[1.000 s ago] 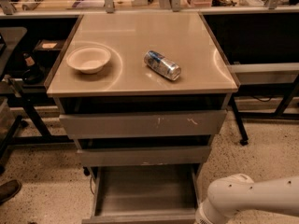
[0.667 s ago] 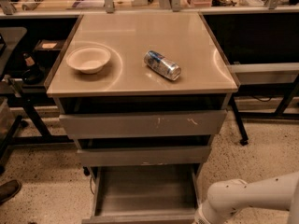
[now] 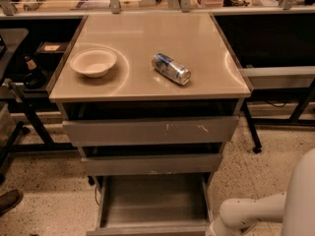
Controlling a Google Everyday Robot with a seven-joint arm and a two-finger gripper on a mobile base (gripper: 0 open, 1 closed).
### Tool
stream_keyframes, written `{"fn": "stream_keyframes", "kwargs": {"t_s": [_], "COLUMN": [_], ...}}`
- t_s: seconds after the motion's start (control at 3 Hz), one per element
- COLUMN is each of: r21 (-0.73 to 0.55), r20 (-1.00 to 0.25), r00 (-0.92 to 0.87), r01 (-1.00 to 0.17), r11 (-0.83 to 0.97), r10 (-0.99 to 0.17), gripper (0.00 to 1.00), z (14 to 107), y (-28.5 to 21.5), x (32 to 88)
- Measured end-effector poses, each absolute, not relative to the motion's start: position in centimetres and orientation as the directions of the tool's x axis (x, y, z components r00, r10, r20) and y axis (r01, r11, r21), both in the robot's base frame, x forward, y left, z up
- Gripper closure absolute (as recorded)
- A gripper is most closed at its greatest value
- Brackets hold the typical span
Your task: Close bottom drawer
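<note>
The white arm (image 3: 253,211) comes in from the lower right, with its rounded joint low near the bottom edge and a broad upper link rising behind it (cut off at the right side). The gripper sits past the bottom edge, unseen.

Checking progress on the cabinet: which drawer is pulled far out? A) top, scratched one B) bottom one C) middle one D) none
B: the bottom drawer is far out, its inside showing; the tool is out of frame, beyond the end of the arm at that drawer's right front corner.
</note>
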State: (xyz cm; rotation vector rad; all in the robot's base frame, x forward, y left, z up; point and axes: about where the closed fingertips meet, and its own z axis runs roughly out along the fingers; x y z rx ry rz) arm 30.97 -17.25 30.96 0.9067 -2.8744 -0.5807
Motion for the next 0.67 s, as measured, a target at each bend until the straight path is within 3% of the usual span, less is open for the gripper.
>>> {"fn": "stream_keyframes", "kwargs": {"t_s": [0.67], "r21": [0.408], "r20": [-0.051], "r00": [-0.831], "r01": [-0.523], "r11": [0.748], "r10": [-0.553], "gripper": [1.0], "z": [29.5], "y": [-16.8], "x": [30.8]}}
